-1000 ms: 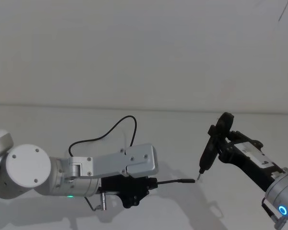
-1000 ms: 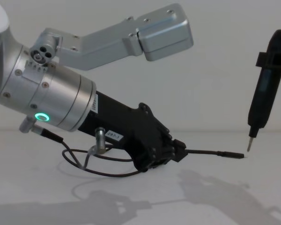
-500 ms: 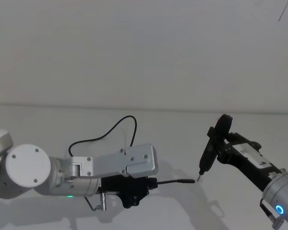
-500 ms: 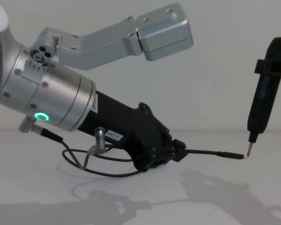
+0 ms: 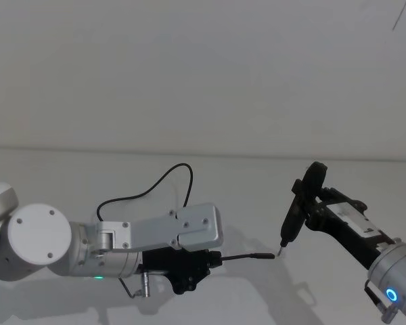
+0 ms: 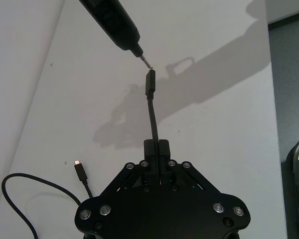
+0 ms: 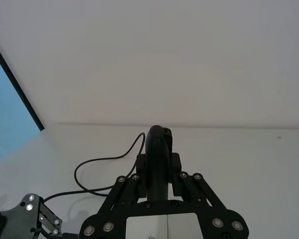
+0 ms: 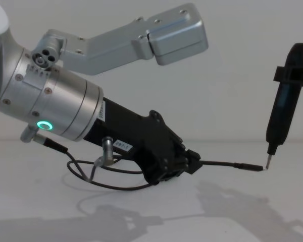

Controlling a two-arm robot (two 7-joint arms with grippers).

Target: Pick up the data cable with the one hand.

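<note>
The data cable [image 5: 146, 192] is a thin black cord looping over the white table behind my left arm. My left gripper [image 5: 214, 257], the one hand, is shut on the cord near one end, just above the table. The slim plug [image 8: 247, 167] sticks out past its fingertips toward the right. In the left wrist view the gripped plug [image 6: 150, 82] points away, and the other plug [image 6: 81, 172] lies loose on the table. My right gripper [image 7: 158, 173] is shut on a slim black tool [image 5: 295, 215], whose pointed tip [image 8: 267, 163] meets the plug's end.
A short black wire with a silver plug [image 8: 105, 152] hangs under my left wrist. The white table [image 5: 257, 183] runs back to a pale wall. Its edge [image 6: 270, 99] drops to a dark floor in the left wrist view. A blue panel [image 7: 5, 114] stands off to one side.
The slim black tool has come down slightly, bringing its tip onto the plug's end. The left gripper and the cable have stayed put.
</note>
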